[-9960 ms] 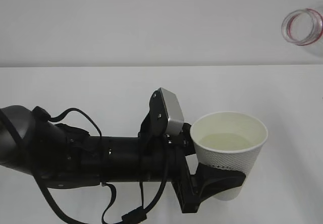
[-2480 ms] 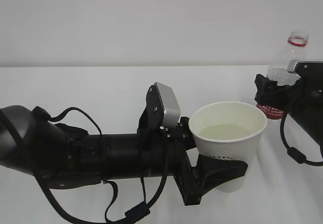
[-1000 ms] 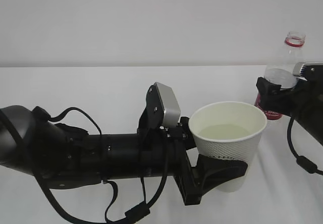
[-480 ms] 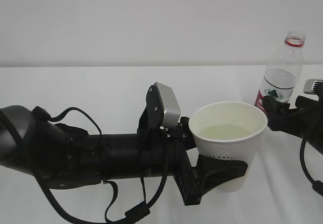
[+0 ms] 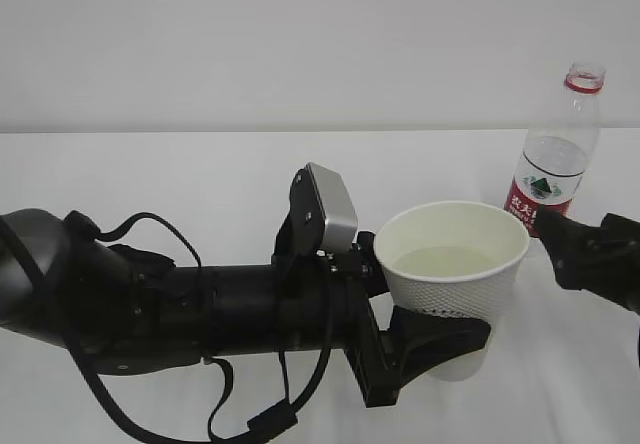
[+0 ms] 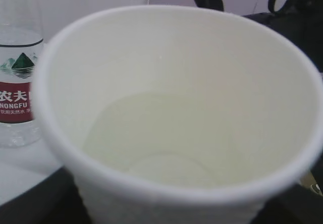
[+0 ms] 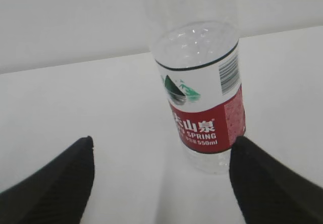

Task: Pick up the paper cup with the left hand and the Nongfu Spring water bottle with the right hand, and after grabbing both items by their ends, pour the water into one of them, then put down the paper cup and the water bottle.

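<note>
The left tool (image 5: 432, 349) is clamped on the lower part of the paper cup (image 5: 455, 294), its black fingers (image 5: 440, 334) wrapping the dimpled wall just above the base, so the cup stands upright in the grip over the white tabletop (image 5: 200, 179); whether its base rests on the surface cannot be told. The left arm (image 5: 180, 314) reaches in from the left, low and nearly level, with loose black cables (image 5: 215, 404) hanging around it and a silver-grey block (image 5: 333, 212) sitting on top near the wrist. The cup holds a shallow pool of water (image 5: 446, 262), clear and faintly yellowish against the paper; in the left wrist view the water (image 6: 151, 138) lies well below the rim. The water bottle (image 5: 556, 159) stands upright on the tabletop to the right of and behind the cup, uncapped, with a red neck ring, a red label with a green mountain logo, and water only in its lower part. The right tool (image 7: 164, 178) is spread wide and holds nothing: its two dark fingers (image 7: 53, 176) sit low in the right wrist view on either side of the bottle (image 7: 204, 108), which stands a little beyond them, untouched. In the exterior view the right tool (image 5: 600, 254) appears at the right edge, just in front of the bottle.
</note>
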You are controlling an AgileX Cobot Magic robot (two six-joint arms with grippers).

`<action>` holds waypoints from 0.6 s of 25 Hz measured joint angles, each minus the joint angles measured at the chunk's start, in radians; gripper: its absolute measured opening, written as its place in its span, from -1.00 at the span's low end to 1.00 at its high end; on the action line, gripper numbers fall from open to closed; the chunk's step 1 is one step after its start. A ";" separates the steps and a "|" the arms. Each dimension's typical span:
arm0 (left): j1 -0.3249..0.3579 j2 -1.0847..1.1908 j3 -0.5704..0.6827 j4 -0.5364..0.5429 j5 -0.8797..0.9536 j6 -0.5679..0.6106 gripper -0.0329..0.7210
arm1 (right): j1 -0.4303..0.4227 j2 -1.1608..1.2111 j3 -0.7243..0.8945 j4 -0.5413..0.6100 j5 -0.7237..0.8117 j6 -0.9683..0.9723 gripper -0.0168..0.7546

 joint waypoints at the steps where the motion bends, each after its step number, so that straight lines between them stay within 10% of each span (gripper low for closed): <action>1: 0.000 0.000 0.000 0.000 0.000 0.000 0.53 | 0.000 -0.019 0.017 -0.002 0.000 0.002 0.68; 15: 0.000 0.000 0.000 0.000 0.000 0.000 0.53 | 0.000 -0.260 0.196 -0.085 0.000 0.006 0.62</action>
